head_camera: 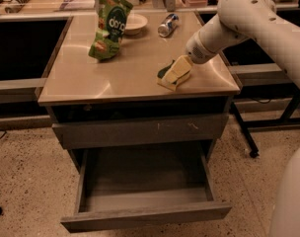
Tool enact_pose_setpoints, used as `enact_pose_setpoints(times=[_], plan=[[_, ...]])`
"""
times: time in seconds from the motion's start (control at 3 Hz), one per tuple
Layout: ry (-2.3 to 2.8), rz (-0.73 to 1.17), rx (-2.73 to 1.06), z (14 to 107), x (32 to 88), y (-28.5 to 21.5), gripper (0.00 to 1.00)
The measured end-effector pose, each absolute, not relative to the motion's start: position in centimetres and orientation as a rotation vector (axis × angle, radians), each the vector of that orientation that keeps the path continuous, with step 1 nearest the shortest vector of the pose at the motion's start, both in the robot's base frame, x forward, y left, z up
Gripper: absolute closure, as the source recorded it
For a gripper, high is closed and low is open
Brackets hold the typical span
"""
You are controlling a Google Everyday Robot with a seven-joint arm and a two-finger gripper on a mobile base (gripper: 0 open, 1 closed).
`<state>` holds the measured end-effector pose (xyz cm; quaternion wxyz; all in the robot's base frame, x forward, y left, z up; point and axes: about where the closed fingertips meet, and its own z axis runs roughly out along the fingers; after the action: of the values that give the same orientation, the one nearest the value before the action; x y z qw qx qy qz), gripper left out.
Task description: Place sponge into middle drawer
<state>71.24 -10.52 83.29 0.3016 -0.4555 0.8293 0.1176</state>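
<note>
Gripper (pixel 179 69) sits on the sponge (pixel 168 83) at front-right of the tan desk (pixel 115 78), not gripping it; middle drawer (pixel 145 216) open below, speckled floor (pixel 26 181) around.

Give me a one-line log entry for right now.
gripper: at sponge, front right of countertop | sponge: not yet in drawer | middle drawer: pulled open below | green snack bag, bowl, can: rear of countertop

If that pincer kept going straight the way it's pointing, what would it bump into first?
The sponge. The pincer slants down and left over the right front part of the tabletop, and the sponge lies right at its tip, seemingly touching it. Beneath that is only the tabletop.
</note>
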Motion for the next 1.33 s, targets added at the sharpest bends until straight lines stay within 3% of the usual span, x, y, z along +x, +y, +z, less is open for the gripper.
enact_pose_setpoints(times=[0.67, 1.33], plan=[[2.221, 0.321, -1.209, 81.0, 72.1, -10.1, 0.0], [2.25, 0.353, -1.235, 80.7, 70.9, -9.8, 0.35]])
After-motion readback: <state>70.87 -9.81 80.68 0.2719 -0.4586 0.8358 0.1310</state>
